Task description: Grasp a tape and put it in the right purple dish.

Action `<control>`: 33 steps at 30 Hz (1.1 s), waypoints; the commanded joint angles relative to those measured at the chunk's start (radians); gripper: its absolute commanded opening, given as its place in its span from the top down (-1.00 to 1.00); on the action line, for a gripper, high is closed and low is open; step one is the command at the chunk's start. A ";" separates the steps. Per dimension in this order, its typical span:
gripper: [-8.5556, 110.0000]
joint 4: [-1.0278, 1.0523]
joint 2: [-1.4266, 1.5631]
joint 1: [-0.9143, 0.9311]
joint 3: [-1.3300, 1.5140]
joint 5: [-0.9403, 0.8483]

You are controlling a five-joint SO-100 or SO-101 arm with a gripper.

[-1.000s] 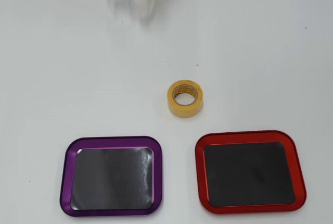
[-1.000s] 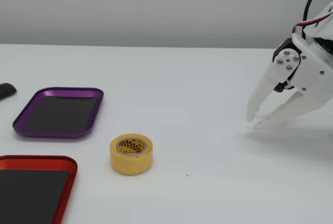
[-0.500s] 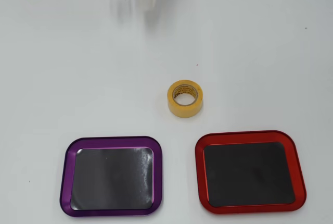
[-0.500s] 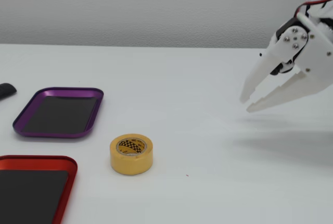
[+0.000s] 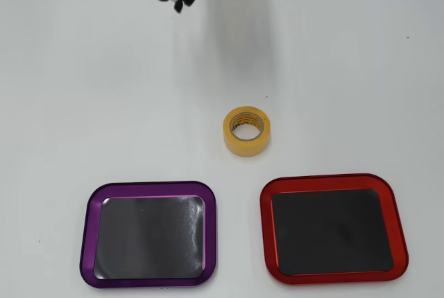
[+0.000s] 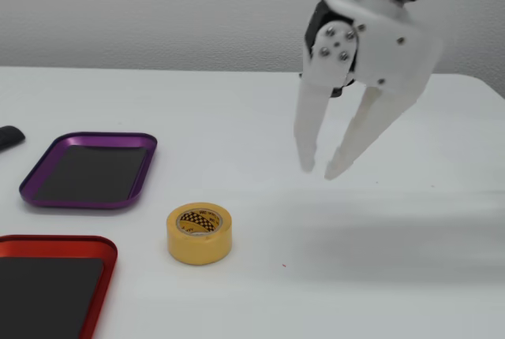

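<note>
A small roll of yellow masking tape [image 6: 200, 232] is seen lying flat on the white tabletop [image 6: 237, 118], untouched, near the purple-rimmed shallow metal tray [image 6: 89, 171] to its far left in the fixed view. The white gripper [image 6: 317, 170] hangs raised to its right, fingers [image 6: 305, 130] parted and empty. The approach step is judged underway; lowering over the roll is called for next.

I seem to be working at a lab-style test bench: a bare white table [image 6: 237, 118] set against a plain grey wall [image 6: 158, 8]. Two anodised metal trays, purple [image 6: 39, 197] and red [image 6: 102, 256], furnish it
</note>
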 commanded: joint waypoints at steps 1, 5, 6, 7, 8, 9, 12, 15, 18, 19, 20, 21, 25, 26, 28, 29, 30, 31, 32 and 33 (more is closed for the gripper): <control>0.70 0.067 -0.169 -0.009 -0.144 -0.080; 0.66 0.067 -0.233 0.002 -0.242 -0.087; 0.65 0.067 -0.244 0.002 -0.264 -0.089; 0.65 0.067 -0.245 0.002 -0.287 -0.089; 0.65 0.066 -0.245 0.003 -0.313 -0.089; 0.65 0.066 -0.249 0.003 -0.337 -0.089; 0.65 0.025 -0.250 0.005 -0.377 -0.089; 0.64 -0.014 -0.252 0.005 -0.371 -0.092; 0.54 -0.049 -0.258 -0.006 -0.345 -0.092; 0.51 -0.055 -0.270 -0.006 -0.330 -0.092; 0.49 -0.057 -0.284 -0.008 -0.325 -0.092; 0.48 -0.063 -0.301 -0.008 -0.322 -0.092; 0.48 -0.084 -0.353 -0.005 -0.314 -0.094; 0.48 -0.084 -0.364 -0.003 -0.314 -0.094; 0.48 -0.084 -0.374 0.000 -0.314 -0.094; 0.48 -0.084 -0.376 0.002 -0.314 -0.094; 0.48 -0.084 -0.377 0.002 -0.314 -0.094; 0.48 -0.084 -0.377 0.002 -0.314 -0.094; 0.48 -0.084 -0.379 0.002 -0.314 -0.094; 0.48 -0.084 -0.379 0.002 -0.313 -0.094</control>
